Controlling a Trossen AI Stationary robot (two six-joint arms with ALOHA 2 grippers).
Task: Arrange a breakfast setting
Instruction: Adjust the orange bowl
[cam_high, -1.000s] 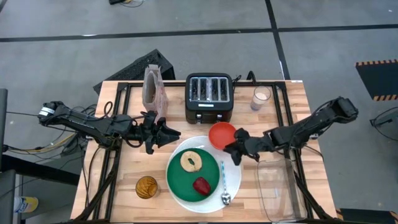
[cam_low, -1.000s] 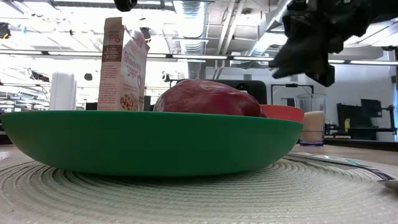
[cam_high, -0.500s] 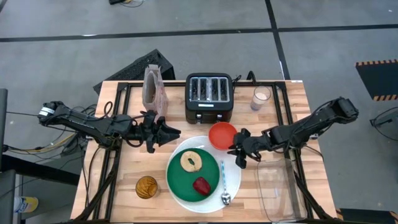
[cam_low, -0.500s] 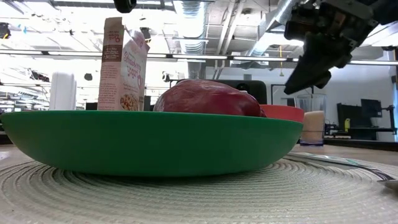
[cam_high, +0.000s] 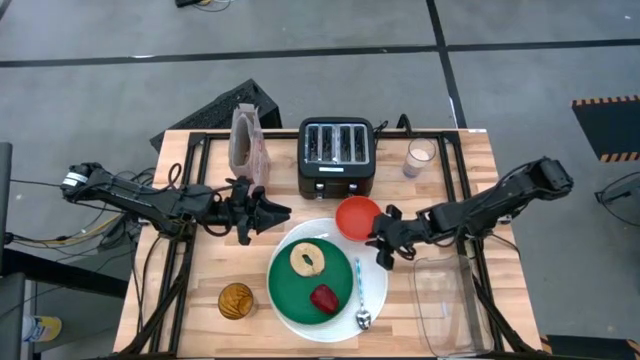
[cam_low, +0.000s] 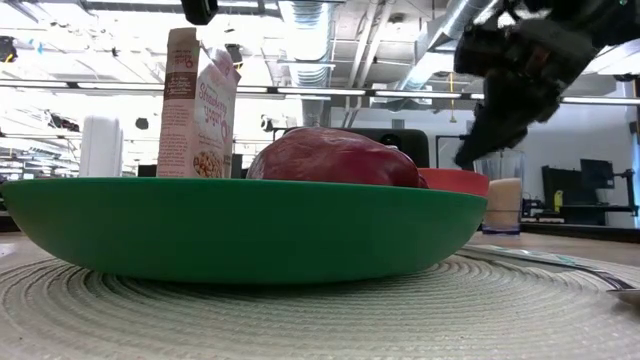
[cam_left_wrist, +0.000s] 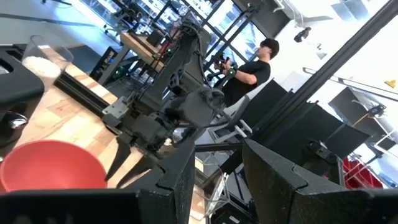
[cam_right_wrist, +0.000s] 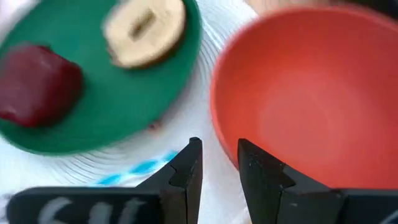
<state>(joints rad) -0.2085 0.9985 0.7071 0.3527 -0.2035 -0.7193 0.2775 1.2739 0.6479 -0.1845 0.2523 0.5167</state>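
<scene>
Right gripper (cam_high: 384, 250), narrowly parted and empty, hangs beside the smooth round red-orange bowl (cam_high: 358, 217).

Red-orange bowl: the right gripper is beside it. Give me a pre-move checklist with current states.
1. Right gripper empty, fingers apart: ok.
2. Red-orange bowl upright, empty: ok.
3. Fingers straddling the bowl's rim: ok; in the right wrist view one lies just outside it, the other over the bowl.
4. Spoon clear of the gripper: ok.
5. Bagel half and red fruit on the green plate: ok.
6. Left gripper away, near the cereal box: ok.
</scene>
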